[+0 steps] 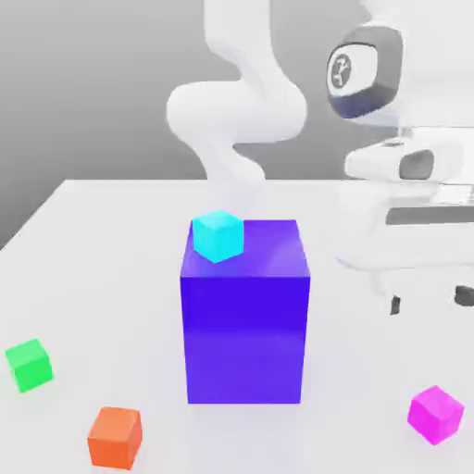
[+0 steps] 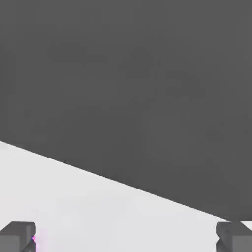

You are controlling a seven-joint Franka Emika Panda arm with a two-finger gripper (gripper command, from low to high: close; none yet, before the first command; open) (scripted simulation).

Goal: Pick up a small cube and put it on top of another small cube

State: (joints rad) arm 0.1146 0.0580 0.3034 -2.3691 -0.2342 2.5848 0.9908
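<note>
The small magenta-pink cube (image 1: 435,414) lies on the white table (image 1: 93,268) near the front, at the exterior view's right. My gripper (image 1: 429,300) hangs above it, well clear of it, with its dark fingertips (image 1: 395,305) pointing down. In the hand view the gripper (image 2: 126,238) is open, its two grey fingertips (image 2: 17,237) far apart with nothing between them. A faint pink tint shows beside one fingertip. A small cyan cube (image 1: 218,235) rests on the top of the big blue-violet block (image 1: 244,324), at its near corner on the exterior view's left.
A small orange cube (image 1: 115,437) and a small green cube (image 1: 29,364) lie on the table at the front, at the exterior view's left. The big block stands mid-table, left of my gripper. The arm's white links rise behind the block.
</note>
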